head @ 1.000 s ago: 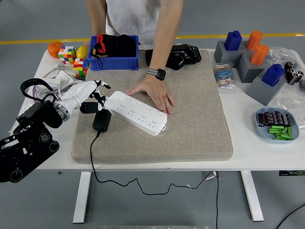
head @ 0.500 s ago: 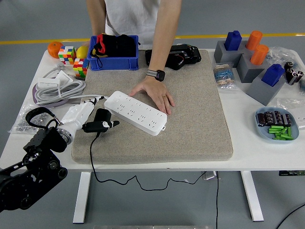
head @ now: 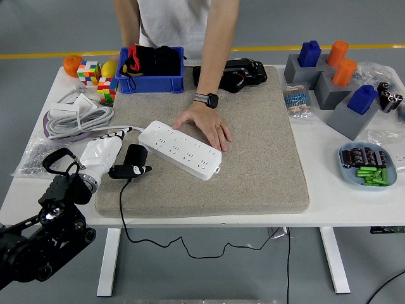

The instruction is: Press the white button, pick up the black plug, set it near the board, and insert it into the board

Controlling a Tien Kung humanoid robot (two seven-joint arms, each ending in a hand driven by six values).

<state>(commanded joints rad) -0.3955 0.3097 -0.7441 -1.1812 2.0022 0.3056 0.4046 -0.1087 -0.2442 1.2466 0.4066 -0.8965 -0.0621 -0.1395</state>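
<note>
One hand works: the left hand [head: 104,156] has its open fingers around the plug [head: 133,159] on the desk [head: 329,190] mat; the board [head: 180,149] lies at 2 o'clock, long axis 10-to-4.

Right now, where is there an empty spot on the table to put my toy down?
The biggest bare patch is the right half of the grey mat, between the person's hand and the mat's right edge. The mat's near strip below the white power strip is also free. The left side is crowded: black plug, left hand, cables, cubes.
</note>
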